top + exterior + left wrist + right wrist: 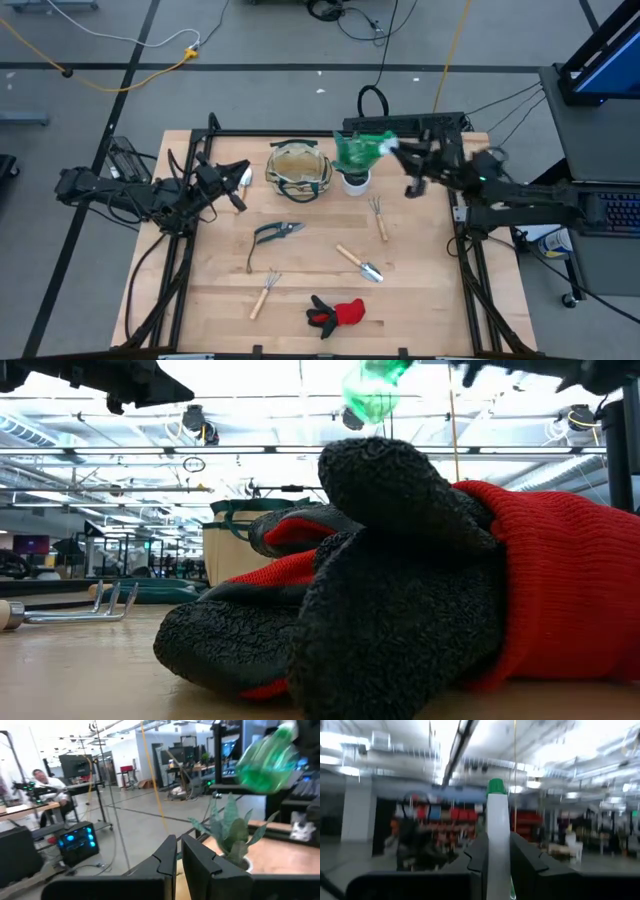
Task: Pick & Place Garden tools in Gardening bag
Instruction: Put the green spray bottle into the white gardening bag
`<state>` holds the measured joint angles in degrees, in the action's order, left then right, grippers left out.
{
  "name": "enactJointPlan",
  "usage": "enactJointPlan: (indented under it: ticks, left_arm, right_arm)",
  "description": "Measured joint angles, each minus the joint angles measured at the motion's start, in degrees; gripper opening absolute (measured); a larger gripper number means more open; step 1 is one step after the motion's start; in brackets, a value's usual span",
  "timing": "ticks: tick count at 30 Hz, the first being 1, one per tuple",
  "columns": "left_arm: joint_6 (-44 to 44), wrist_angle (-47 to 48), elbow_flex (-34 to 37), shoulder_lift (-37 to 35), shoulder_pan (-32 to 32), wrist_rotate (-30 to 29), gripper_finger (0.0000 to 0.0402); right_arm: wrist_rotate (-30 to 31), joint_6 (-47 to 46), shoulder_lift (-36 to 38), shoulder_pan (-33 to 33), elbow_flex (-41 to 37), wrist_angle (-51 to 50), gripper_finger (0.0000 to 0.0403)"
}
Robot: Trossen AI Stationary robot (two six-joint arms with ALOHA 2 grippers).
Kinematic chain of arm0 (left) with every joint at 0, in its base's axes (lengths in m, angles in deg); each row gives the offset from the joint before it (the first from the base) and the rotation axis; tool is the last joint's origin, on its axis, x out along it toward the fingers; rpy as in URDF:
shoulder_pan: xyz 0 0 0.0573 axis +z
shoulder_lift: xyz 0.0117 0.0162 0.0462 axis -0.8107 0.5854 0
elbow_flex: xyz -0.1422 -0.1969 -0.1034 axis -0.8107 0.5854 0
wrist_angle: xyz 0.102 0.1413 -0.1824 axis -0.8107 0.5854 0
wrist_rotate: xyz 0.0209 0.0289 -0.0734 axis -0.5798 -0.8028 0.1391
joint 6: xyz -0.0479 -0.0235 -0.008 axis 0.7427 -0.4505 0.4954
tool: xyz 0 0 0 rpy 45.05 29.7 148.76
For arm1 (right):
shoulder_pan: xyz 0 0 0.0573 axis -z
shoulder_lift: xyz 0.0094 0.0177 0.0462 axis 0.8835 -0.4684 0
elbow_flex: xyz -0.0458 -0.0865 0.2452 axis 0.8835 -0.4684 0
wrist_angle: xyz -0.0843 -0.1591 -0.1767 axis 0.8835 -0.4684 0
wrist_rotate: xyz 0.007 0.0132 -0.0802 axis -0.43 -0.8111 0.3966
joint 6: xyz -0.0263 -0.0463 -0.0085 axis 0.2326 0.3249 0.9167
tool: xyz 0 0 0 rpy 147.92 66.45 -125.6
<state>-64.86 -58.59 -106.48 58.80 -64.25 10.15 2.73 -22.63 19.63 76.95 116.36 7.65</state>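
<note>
Green spray bottle (pixel 360 150) hangs above the potted plant (pixel 355 180) near the bench's (pixel 420 300) far edge, clamped between the right gripper's (pixel 398 150) fingers. Left gripper (pixel 243 180) waits with fingers closed and empty, just beside the gardening bag (pixel 298 170).

Right end effector (pixel 392 150) is raised near the tabletop's far edge, fingers clamped; left end effector (pixel 238 180) is held closed at the left edge.

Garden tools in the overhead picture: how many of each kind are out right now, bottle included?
Wooden-handled hand tools: 4
Pruning shears: 1
Red-black gloves: 1 bundle
Green spray bottle: 1, held up by the right gripper
Total: 7
</note>
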Motion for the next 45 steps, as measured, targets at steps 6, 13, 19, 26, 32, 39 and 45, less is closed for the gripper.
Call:
enactJointPlan:
  ticks: [6, 13, 19, 26, 32, 39, 45]
  left_arm:
    - [0.5, -2.2, 0.0, 0.0, 0.0, 2.2, 0.0031]
    - [-1.2, -2.0, 0.0, 0.0, 0.0, 2.0, 0.0031]
    - [-1.2, -1.9, 0.0, 0.0, 0.0, 1.9, 0.0031]
    - [-0.8, 0.0, 0.0, 0.0, 0.0, 1.8, 0.0031]
    - [1.6, 2.7, 0.0, 0.0, 0.0, 1.8, 0.0031]
    - [2.3, 2.9, 0.0, 0.0, 0.0, 1.9, 0.0031]
    - [2.3, 3.0, 0.0, 0.6, 0.0, 2.1, 0.0031]
  right_arm:
    - [-4.1, 0.3, -14.2, 0.0, 16.2, -16.0, 0.004]
    - [-4.4, 2.5, -29.6, 0.1, 30.1, -26.2, 0.0044]
    - [-4.5, 5.0, -37.1, 0.1, 32.1, -21.7, 0.0043]
    - [-5.5, 7.8, -38.5, 0.5, 32.2, -22.2, 0.0043]
    - [-5.1, 7.9, -38.5, 1.3, 32.2, -27.1, 0.0043]
    - [-2.6, 9.1, -39.6, 1.7, 31.7, -29.1, 0.0043]
    - [-2.5, 8.9, -39.5, 1.7, 31.8, -32.4, 0.0044]
